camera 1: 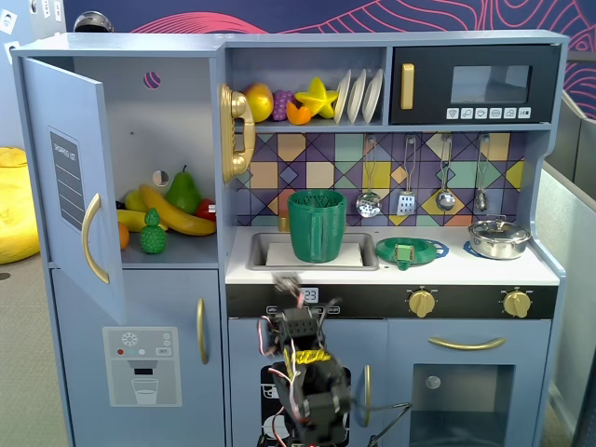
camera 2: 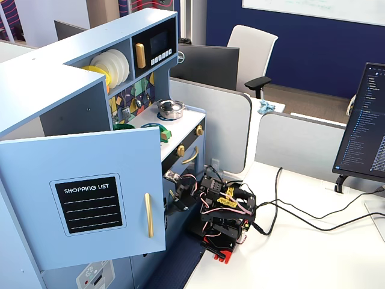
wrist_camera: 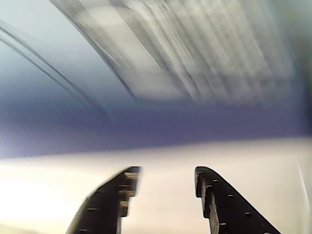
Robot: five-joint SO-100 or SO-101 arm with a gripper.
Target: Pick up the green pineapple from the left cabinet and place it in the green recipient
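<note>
The end effector (wrist_camera: 165, 183) is empty with its jaws apart in the wrist view, though that picture is blurred, and the arm (camera 1: 303, 372) is folded low in front of the toy kitchen, below the counter, so I judge the first step, the reach, is only starting. Next the arm must rise and turn left in the fixed view to the left cabinet (camera 1: 65, 177), whose door stands open. There the green pineapple (camera 1: 153, 237) sits on the shelf by the banana (camera 1: 182, 212), and farther right the green recipient (camera 1: 317, 225) waits in the sink (camera 1: 264, 250).

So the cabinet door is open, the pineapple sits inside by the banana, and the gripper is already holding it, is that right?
Not quite: the gripper is empty, jaws apart in the wrist view. The door is open and the pineapple sits by the banana.
</note>
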